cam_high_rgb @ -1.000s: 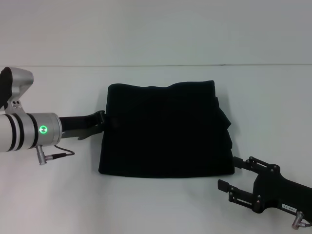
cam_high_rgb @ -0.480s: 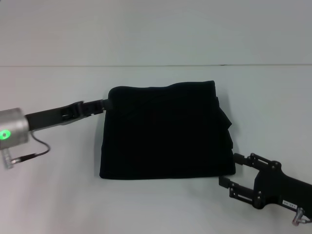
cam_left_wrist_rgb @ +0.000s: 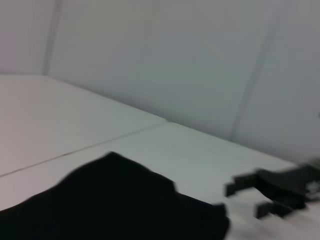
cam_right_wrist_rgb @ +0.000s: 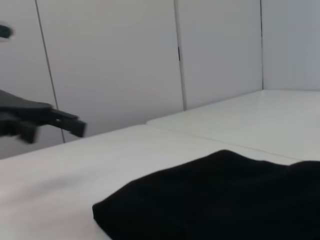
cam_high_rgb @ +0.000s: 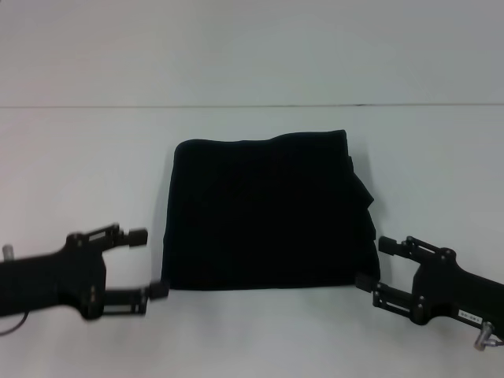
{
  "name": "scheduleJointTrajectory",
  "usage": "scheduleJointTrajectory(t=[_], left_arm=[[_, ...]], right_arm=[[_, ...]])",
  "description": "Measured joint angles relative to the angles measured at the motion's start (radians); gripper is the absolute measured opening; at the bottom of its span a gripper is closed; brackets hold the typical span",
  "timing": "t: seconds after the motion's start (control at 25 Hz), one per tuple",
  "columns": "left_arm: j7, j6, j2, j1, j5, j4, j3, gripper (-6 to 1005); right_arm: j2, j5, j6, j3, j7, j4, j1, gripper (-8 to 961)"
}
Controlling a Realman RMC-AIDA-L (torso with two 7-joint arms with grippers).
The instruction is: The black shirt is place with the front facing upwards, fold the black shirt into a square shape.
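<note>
The black shirt (cam_high_rgb: pixel 268 213) lies folded into a rough square in the middle of the white table; it also fills the low part of the left wrist view (cam_left_wrist_rgb: pixel 115 205) and the right wrist view (cam_right_wrist_rgb: pixel 215 200). My left gripper (cam_high_rgb: pixel 148 264) stands open just off the shirt's near left corner, holding nothing. Beside the near right corner my right gripper (cam_high_rgb: pixel 375 263) is open too, its fingers close to the cloth edge. Each wrist view shows the other arm's gripper far off: the right gripper (cam_left_wrist_rgb: pixel 270 187) and the left gripper (cam_right_wrist_rgb: pixel 45 120).
The white table (cam_high_rgb: pixel 79 157) stretches all round the shirt, with a thin seam line (cam_high_rgb: pixel 252 105) running across the back. Pale wall panels (cam_right_wrist_rgb: pixel 125 60) stand behind the table.
My left arm has swung from the shirt's far left edge down to its near left corner, and its gripper now stands open. My right gripper has shifted slightly closer to the near right corner.
</note>
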Motion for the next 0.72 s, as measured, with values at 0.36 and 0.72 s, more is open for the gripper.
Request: scheduleJointTrajectory(t=[0.36, 0.72], left_arm=[[0.043, -0.093, -0.024, 0.026, 0.155, -0.028, -0.001, 937], [0.009, -0.138, -0.02, 0.019, 0.15, -0.046, -0.015, 937]], right_arm=[[0.004, -0.107, 0.04, 0.006, 0.027, -0.036, -0.031, 768], [0.005, -0.101, 0.05, 0.023, 0.024, -0.041, -0.032, 768]])
